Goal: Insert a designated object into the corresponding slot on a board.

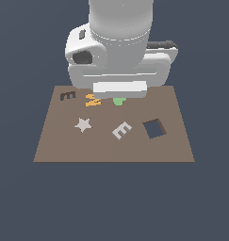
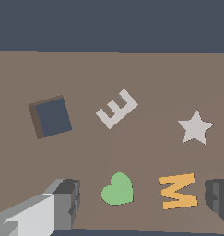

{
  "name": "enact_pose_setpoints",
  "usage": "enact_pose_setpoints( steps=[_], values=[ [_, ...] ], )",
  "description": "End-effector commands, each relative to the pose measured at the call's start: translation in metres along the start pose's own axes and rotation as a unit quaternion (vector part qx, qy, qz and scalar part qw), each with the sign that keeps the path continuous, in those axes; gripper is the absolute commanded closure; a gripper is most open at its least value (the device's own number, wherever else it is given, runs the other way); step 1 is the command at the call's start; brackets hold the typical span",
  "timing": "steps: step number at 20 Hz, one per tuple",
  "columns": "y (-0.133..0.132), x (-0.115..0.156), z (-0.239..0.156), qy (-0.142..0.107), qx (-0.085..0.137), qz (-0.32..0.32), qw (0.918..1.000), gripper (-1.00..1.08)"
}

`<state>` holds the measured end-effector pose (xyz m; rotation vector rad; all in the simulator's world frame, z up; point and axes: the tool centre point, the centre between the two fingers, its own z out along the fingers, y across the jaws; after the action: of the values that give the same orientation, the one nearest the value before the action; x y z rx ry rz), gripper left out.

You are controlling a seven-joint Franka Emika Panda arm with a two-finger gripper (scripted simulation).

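Observation:
The light grey E block (image 1: 121,130) (image 2: 116,109) lies flat on the brown board (image 1: 111,151) (image 2: 132,69), near its middle. At the board's far corner, on the exterior view's left, is the dark E-shaped slot (image 1: 68,95); the wrist view does not show it. My gripper (image 2: 141,203) hangs open above the board's far part, behind the E block, with nothing between its fingers (image 2: 65,203). In the exterior view the arm's white hand (image 1: 119,87) covers the fingertips.
A pale grey star (image 1: 83,124) (image 2: 195,127), an orange M piece (image 1: 93,100) (image 2: 178,191) and a green heart (image 1: 118,100) (image 2: 117,189) lie on the board. A dark square hole (image 1: 154,128) (image 2: 52,116) sits beside the E block, on the exterior view's right.

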<state>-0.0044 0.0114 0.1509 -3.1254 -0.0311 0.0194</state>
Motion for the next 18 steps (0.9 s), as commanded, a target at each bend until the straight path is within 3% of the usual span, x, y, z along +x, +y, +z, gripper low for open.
enact_pose_setpoints(
  steps=[1, 10, 18],
  values=[
    [0.000, 0.000, 0.000, 0.000, 0.000, 0.000, 1.0000, -0.92],
    [-0.002, 0.003, 0.006, 0.001, 0.000, 0.026, 0.9997, -0.92],
    [-0.008, 0.011, 0.022, 0.002, -0.001, 0.094, 0.9956, -0.92]
  ],
)
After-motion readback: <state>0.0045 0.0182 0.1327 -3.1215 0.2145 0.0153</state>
